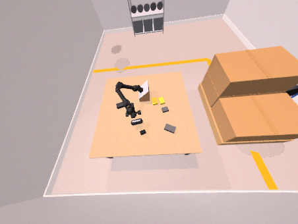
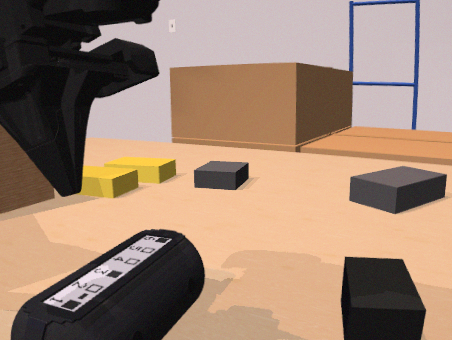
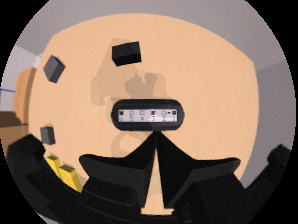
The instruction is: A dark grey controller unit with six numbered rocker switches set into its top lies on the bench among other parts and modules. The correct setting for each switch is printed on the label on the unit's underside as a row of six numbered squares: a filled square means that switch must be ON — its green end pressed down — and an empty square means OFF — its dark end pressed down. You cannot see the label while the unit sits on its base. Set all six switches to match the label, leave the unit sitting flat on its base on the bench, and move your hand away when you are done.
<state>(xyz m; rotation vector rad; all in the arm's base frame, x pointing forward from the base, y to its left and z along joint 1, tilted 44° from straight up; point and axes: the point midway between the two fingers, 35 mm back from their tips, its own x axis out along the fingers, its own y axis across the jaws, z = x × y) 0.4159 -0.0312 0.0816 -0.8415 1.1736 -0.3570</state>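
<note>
Wrist view is giving the clearest read here: the unit (image 1: 136, 122) (image 2: 107, 285) (image 3: 147, 115) is lying label up on the bench, just past the fingertips, with its long axis running crosswise, parallel to the line the fingers open along. The gripper (image 1: 132, 114) (image 2: 70, 194) (image 3: 156, 133) is hanging above the bench, fully closed, tips together, holding nothing. In the top view the unit's sitting between the gripper and the black block (image 1: 142, 132) (image 2: 382, 295) (image 3: 126, 53), so the only arm is already hovering close by. The label is showing 1, 3 and 6 filled, 2, 4 and 5 empty; the switches are facing down, so I can't tell how they're set. IMO, if the next move is grabbing it to flip it, the fingers are needing to open and turn about a quarter turn to straddle the narrow sides; otherwise they're risking just shoving it.
</note>
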